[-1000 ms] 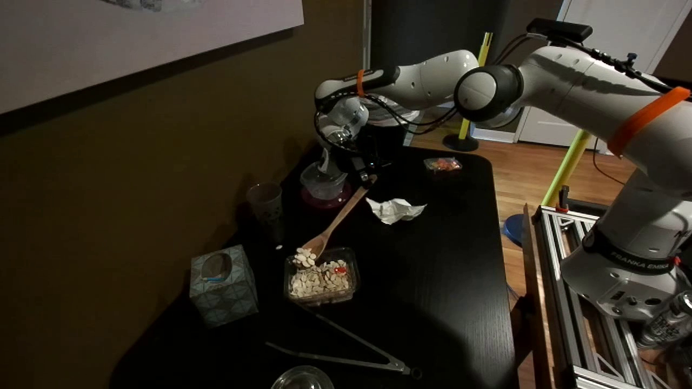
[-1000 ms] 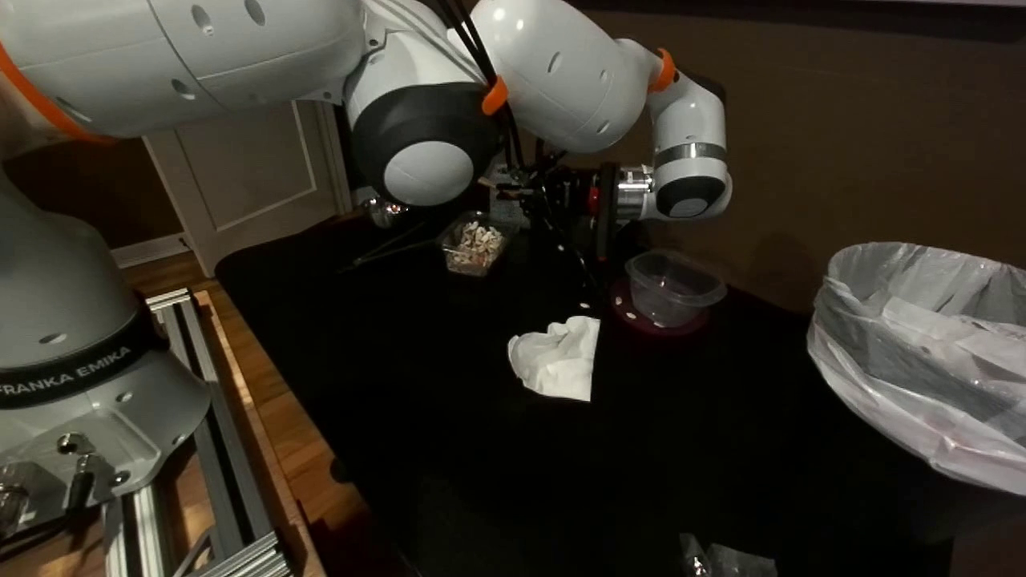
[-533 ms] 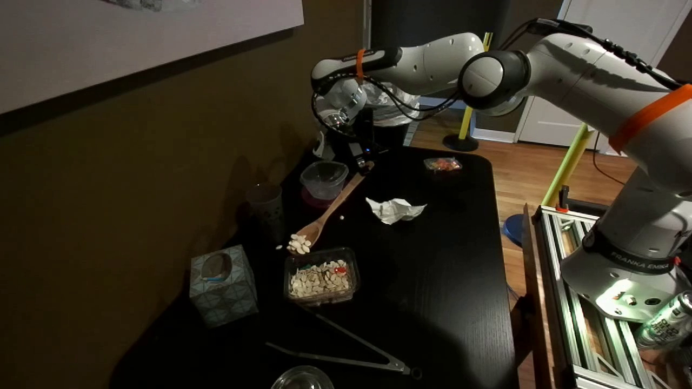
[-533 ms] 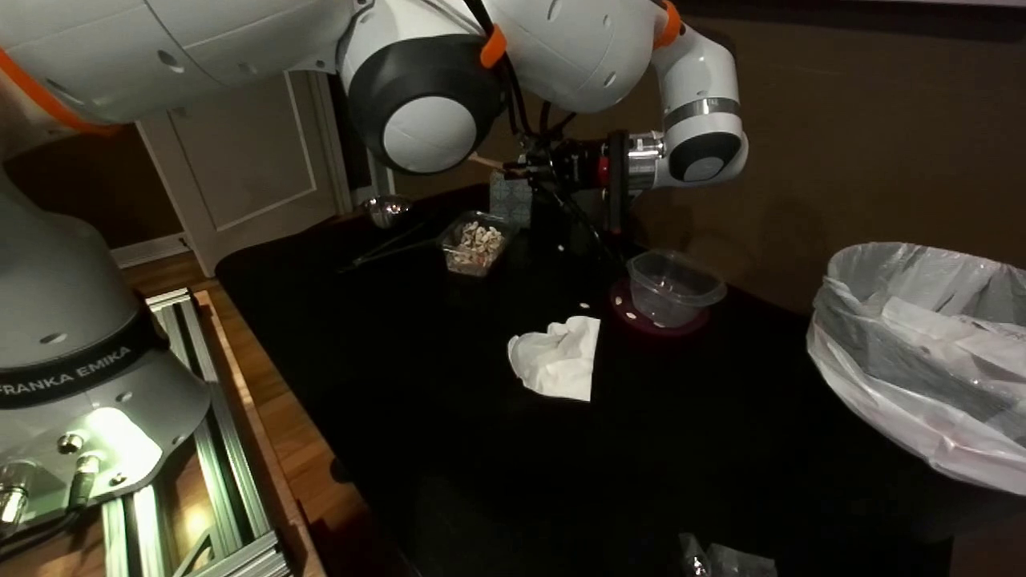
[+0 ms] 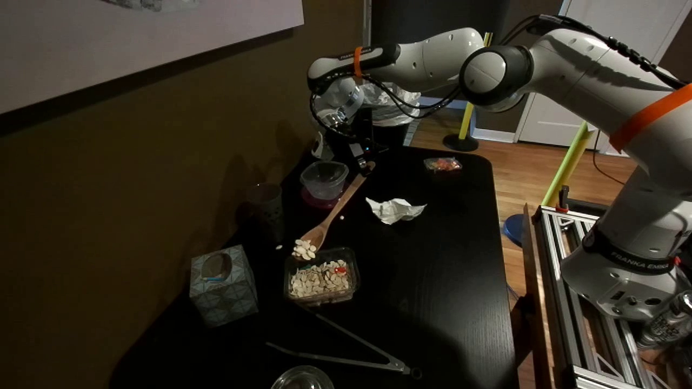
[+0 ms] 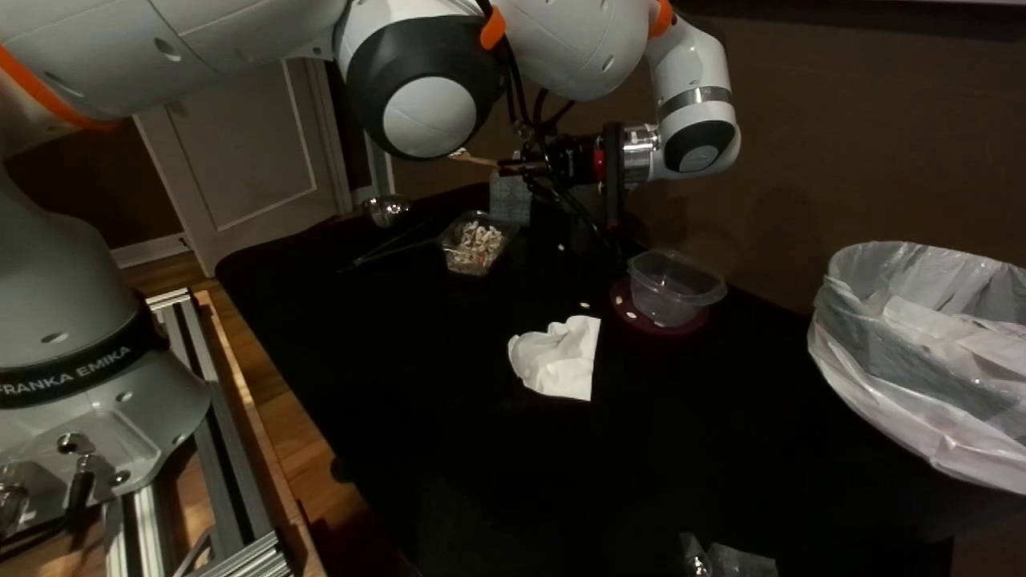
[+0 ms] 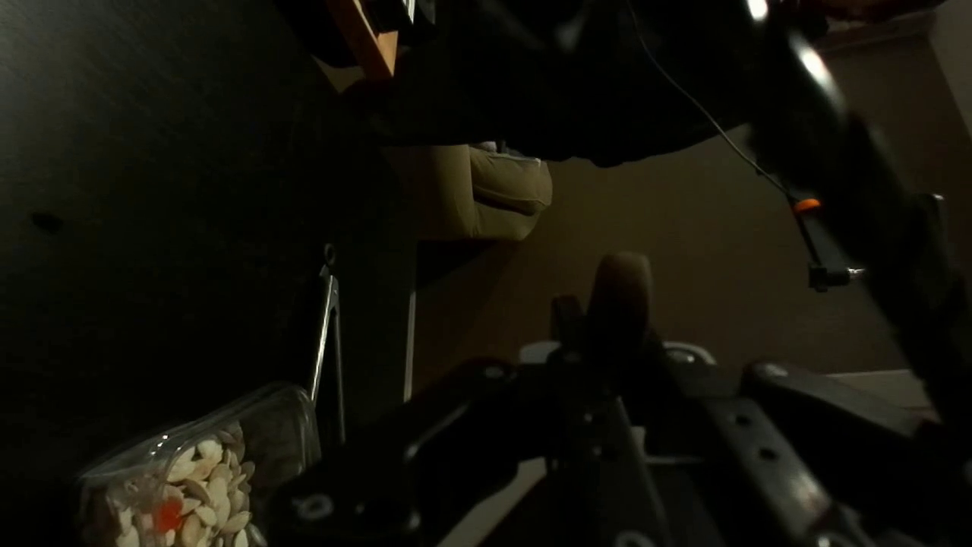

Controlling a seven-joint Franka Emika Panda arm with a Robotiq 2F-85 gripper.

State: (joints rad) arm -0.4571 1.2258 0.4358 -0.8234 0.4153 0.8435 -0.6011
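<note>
Plainly, the claw (image 5: 366,168) is clamped on the wooden spoon (image 5: 339,208) by its far end; pale seeds (image 5: 304,249) heap the near end, raised above the clear tray (image 5: 323,299) (a tissue box (image 5: 224,289) stands left). Carrying seems in hand; the next move likely calls for steadiness.

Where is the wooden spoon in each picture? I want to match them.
In an exterior view: wooden spoon near the centre.
In an exterior view: wooden spoon high up, just left of centre, partly hidden.
Wrist view: only its blurred handle end, right of centre.
Shared landmark: box of seeds.
</note>
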